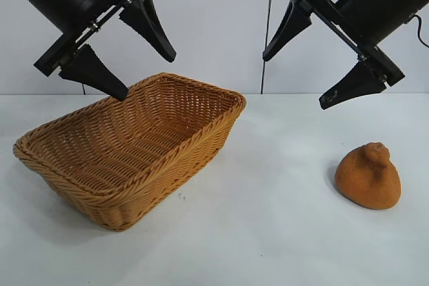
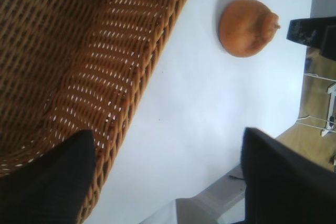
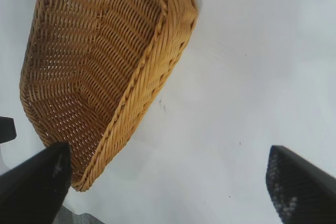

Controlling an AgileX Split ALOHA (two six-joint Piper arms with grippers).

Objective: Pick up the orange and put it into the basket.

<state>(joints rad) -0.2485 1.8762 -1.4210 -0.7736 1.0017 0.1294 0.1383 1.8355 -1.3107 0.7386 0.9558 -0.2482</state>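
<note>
No writing or label can be read on anything here. The orange sits on the white table at about four o'clock in the exterior view, well apart from the basket, with bare tabletop all round it. It is a rough, matte, orange-brown lump, rounded like a pear, with a bumpy knob on top. The basket lies at about eight o'clock: a rectangular wicker tray of tan-golden weave with sloping sides and a braided rim, nothing in it, one corner turned toward the camera. A wide strip of table lies between its right side and the orange.

The left gripper hangs at eleven o'clock above the basket's far left rim, its black wedge-shaped fingers spread wide apart and holding nothing. The right gripper hangs at two o'clock, above and just behind the orange, jaws likewise wide apart and empty, clear of the table.
</note>
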